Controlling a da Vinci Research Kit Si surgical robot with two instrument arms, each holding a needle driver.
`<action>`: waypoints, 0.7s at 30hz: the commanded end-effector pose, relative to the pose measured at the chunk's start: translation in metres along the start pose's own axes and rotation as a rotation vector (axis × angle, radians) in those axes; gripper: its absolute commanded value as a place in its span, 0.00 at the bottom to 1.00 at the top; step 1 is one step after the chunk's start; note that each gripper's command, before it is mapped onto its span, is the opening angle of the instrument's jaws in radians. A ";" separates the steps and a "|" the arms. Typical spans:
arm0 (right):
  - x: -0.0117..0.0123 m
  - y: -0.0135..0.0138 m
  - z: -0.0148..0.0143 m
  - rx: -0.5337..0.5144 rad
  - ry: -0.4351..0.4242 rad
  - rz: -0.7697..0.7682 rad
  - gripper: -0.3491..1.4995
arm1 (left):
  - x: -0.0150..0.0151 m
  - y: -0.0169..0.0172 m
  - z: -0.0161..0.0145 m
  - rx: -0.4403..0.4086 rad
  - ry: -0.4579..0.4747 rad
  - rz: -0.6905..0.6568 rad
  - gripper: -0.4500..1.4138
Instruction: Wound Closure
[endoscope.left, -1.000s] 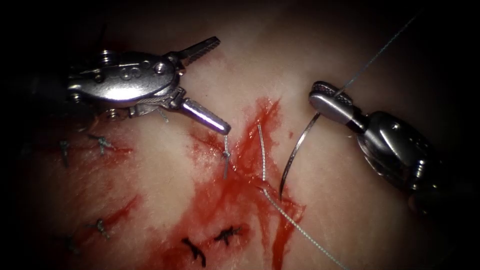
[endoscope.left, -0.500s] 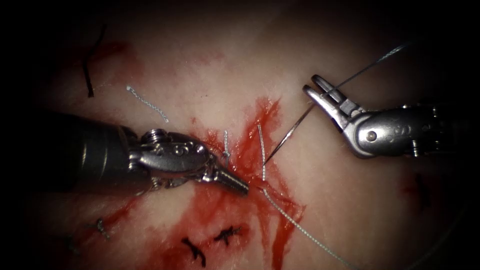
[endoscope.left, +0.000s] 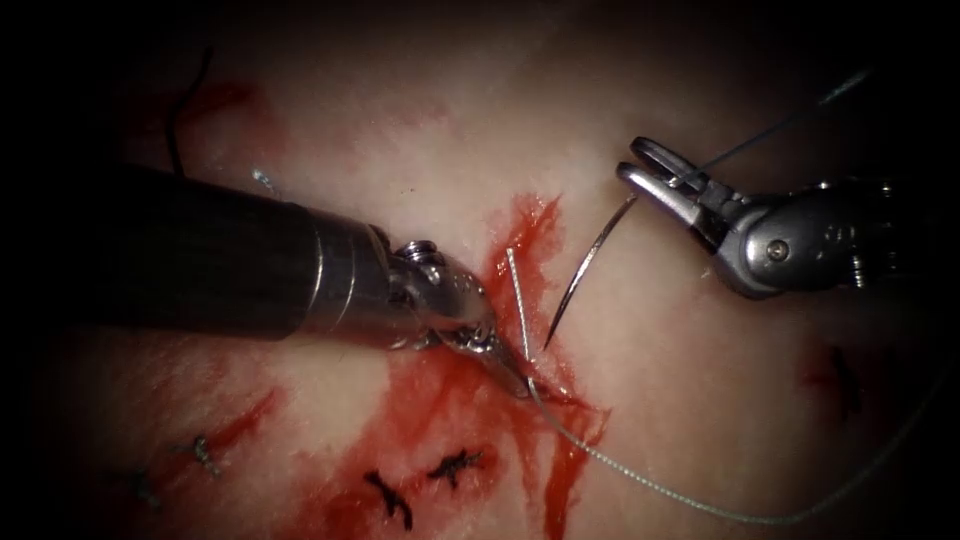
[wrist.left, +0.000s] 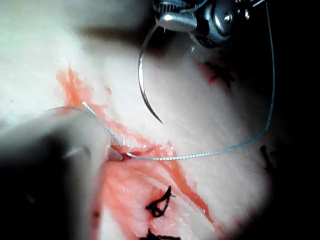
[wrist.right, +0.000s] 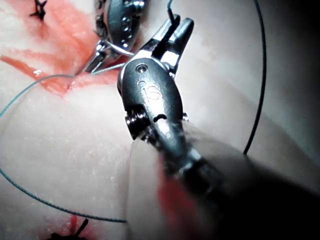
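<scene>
Needle tip toward cut, seemingly.

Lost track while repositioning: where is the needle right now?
In the endoscope view the needle hangs right of the cut, held near its thread end by the right tool, its point free above the tissue.

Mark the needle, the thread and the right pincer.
needle (endoscope.left: 580, 272): endoscope view, mid-curve.
thread (endoscope.left: 640, 478): endoscope view, the strand right of the cut.
right pincer (endoscope.left: 655, 168): endoscope view, between its tips.
</scene>
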 end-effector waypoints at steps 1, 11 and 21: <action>-0.0004 -0.0003 0.0008 0.007 0.006 0.004 0.00 | 0.0002 -0.0006 0.0004 0.006 -0.005 -0.002 0.00; 0.0000 -0.0010 0.0015 0.074 0.039 0.051 0.00 | -0.0003 -0.0021 0.0002 0.090 -0.176 0.025 0.00; -0.0006 -0.0011 0.0029 0.118 0.072 0.065 0.00 | -0.0002 -0.0020 0.0023 -0.044 -0.374 -0.152 0.00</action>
